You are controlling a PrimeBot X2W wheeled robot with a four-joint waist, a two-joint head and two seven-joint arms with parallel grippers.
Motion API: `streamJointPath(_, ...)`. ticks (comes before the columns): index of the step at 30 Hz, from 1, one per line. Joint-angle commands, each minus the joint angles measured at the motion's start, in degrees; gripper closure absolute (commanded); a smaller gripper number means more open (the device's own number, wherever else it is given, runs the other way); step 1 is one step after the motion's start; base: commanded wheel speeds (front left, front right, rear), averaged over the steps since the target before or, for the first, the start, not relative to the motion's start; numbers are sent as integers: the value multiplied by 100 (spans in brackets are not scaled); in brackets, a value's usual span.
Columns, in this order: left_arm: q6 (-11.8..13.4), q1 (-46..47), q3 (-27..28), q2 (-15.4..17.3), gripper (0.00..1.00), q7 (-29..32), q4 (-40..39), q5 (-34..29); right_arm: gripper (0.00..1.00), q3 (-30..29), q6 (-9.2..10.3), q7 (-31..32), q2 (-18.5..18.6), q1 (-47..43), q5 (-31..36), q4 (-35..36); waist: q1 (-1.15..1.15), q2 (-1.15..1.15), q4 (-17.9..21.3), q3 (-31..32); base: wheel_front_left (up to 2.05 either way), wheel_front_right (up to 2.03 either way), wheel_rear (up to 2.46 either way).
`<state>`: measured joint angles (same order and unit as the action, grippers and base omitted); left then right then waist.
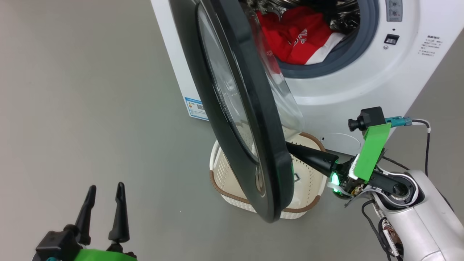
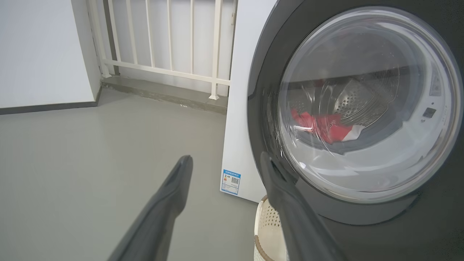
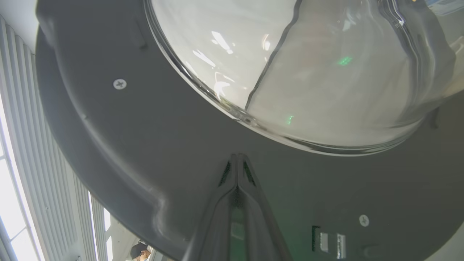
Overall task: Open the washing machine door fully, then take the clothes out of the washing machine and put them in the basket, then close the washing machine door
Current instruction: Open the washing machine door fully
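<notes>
The door (image 1: 261,119) stands part open, hinged on the left of the washer (image 1: 362,83), with its free edge swung out near the robot. That low near edge hangs over the basket (image 1: 217,170), which sits on the floor (image 1: 90,90) just in front of the washer and partly under the door. Left of the door the grey floor lies wide and bare. On the right, a narrowing wedge of room runs between the door's inner face and the washer front.

The right gripper (image 3: 237,159) reaches into that wedge from the right. Its two fingers are pressed together on nothing, and their tips meet the door's dark inner face just below the glass bowl (image 3: 308,72). The left gripper (image 1: 106,185) hangs near and well to the left, fingers spread apart and empty. In its wrist view the door's outer face is just right of the right-hand finger.

The clothes (image 1: 297,36) lie in the drum mouth, red with white trim, against the grey-blue ring (image 1: 362,40), far from both grippers.

The door rim is glossy black and round, its window a clear bulging bowl. The washer is a smooth white box with a small blue label (image 1: 195,108) at its lower left corner. The basket is cream, perforated plastic with a brown woven-look rim.
</notes>
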<state>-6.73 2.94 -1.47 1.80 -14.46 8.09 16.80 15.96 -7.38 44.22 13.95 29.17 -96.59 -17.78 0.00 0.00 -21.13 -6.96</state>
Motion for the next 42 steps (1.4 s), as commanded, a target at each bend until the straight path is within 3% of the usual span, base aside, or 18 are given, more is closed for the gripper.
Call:
streamJointPath(1, 63, 13, 185, 108, 0, -54, -113, -19, 100, 112, -11, 61, -138, -54, 47, 176, 0, 0, -59, 54, 0, 0, 0)
streamJointPath(42, 136, -117, 84, 210, 0, -54, -87, 26, 100, 249, -11, 254, -973, -54, 349, 51, 0, 0, -899, 311, 0, 0, 0)
